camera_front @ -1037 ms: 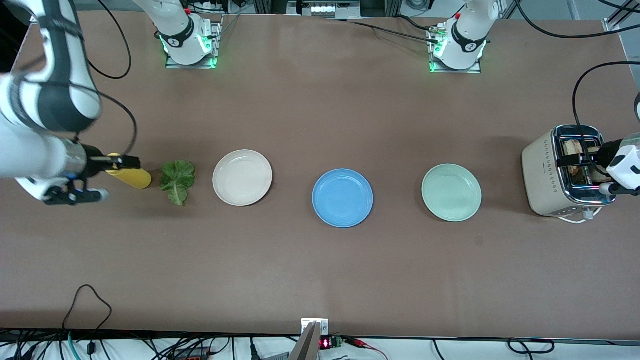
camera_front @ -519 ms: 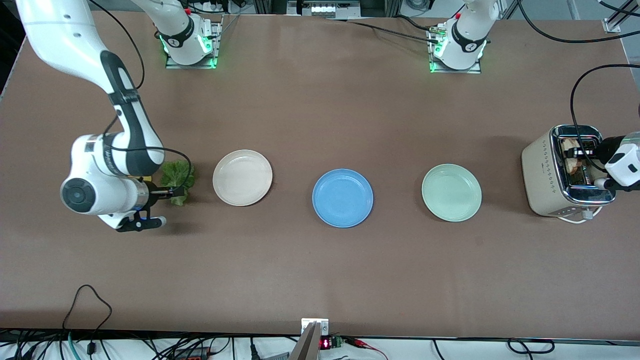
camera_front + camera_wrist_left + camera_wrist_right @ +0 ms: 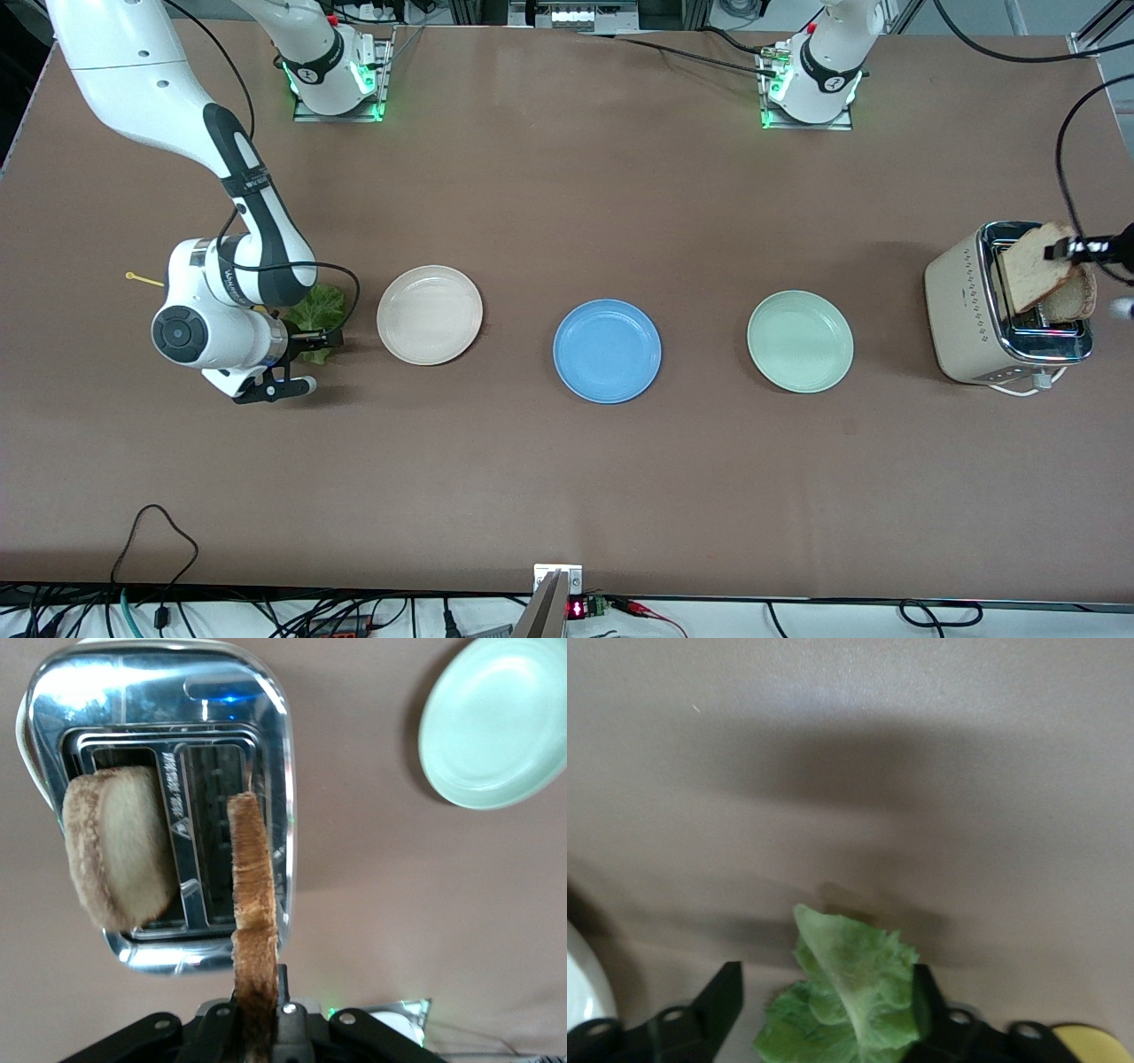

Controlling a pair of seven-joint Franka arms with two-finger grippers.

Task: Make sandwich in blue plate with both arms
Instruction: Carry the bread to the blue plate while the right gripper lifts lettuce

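My left hand [image 3: 257,1028] is up over the toaster [image 3: 1005,306] at the left arm's end of the bench [image 3: 567,478], clamped tight on a slice of toasted bread [image 3: 1036,266]. In the left wrist view the slice [image 3: 252,921] stands edge-on between my fingers, just above the slots. A second, rounder slice [image 3: 120,846] sits in the other slot and leans outward over the chrome top.

My right arm [image 3: 239,204] reaches from its base down to the bench at the right arm's end, elbow bent, wrist low. My right hand [image 3: 828,1010] is at the lettuce leaf [image 3: 317,312], its fingers [image 3: 722,997] standing apart on either side of the leaf [image 3: 846,992]; I cannot tell whether they touch it. The leaf lies on the bench just beside the cream-white plate [image 3: 430,315]. A yellow squeeze bottle lies on the bench, mostly hidden under the right arm, its thin nozzle pointing out, toward the table's end.

The blue plate [image 3: 607,350] sits bare in the middle of the bench, between the cream-white plate and the pale mint-green plate [image 3: 800,341], well apart from both hands. The mint-green plate stands between the blue plate and the toaster.
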